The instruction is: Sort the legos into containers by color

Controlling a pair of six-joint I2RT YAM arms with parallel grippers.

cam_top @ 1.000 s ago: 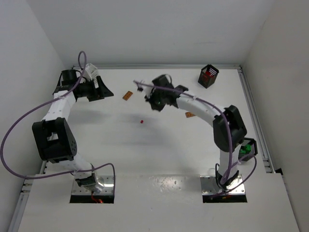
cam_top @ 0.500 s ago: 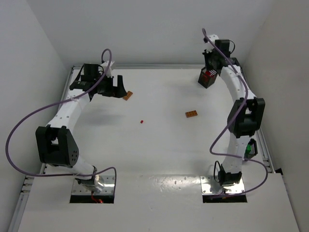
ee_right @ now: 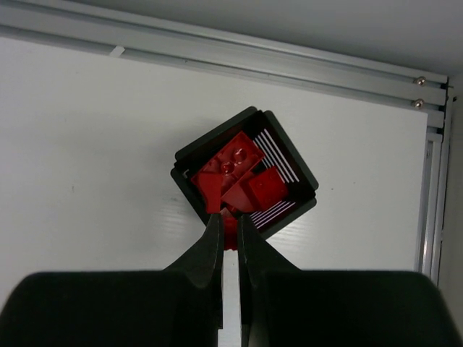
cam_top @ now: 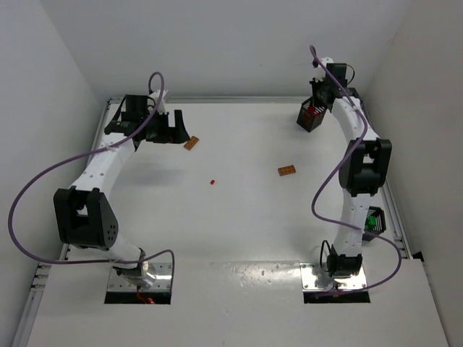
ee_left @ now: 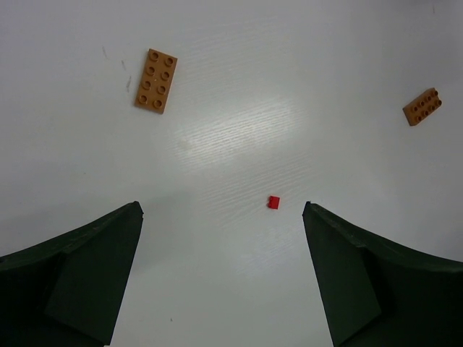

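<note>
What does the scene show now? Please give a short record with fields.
left gripper: open, holding nothing
right gripper: nearly shut, over the black basket; unclear whether it holds a piece
basket contents: red legos
loose pieces: orange plate, orange brick, small red brick

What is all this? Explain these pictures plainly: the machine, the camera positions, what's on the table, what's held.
The machine is two robot arms, the left arm and the right arm, bolted to a table. One picture looks down from above and behind them; the other two come from a camera on each wrist. The left gripper is wide open and empty, facing an orange plate, a second orange plate and a tiny red brick. The right gripper, nearly shut, hovers over a black basket of red bricks; whether it pinches one is unclear. A second black basket beside the right arm holds green bricks.
</note>
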